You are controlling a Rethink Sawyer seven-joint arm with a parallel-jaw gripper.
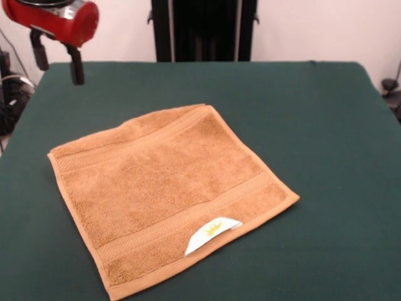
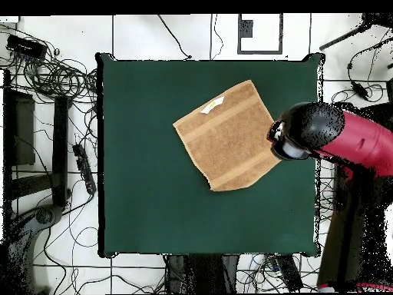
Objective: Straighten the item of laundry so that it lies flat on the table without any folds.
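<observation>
The orange-tan towel [image 1: 169, 194] lies spread on the dark green table [image 1: 326, 125], turned like a diamond. Its white label with a yellow mark [image 1: 213, 233] sticks out at the near hem. The far edge shows a slight ripple near one corner; the rest looks flat. My gripper [image 1: 59, 74] hangs raised above the table's left side, near the towel's left corner, open and empty. In the overhead view the towel [image 2: 230, 137] sits right of the table's [image 2: 153, 200] middle, and the red and black arm head [image 2: 307, 130] covers its right corner and hides the fingers.
The black pedestal [image 1: 203, 28] stands behind the table's far edge. Cables [image 2: 54, 73] and dark equipment [image 2: 31, 146] lie on the floor left of the table in the overhead view. The red arm [image 2: 361, 146] reaches in across the table's right edge.
</observation>
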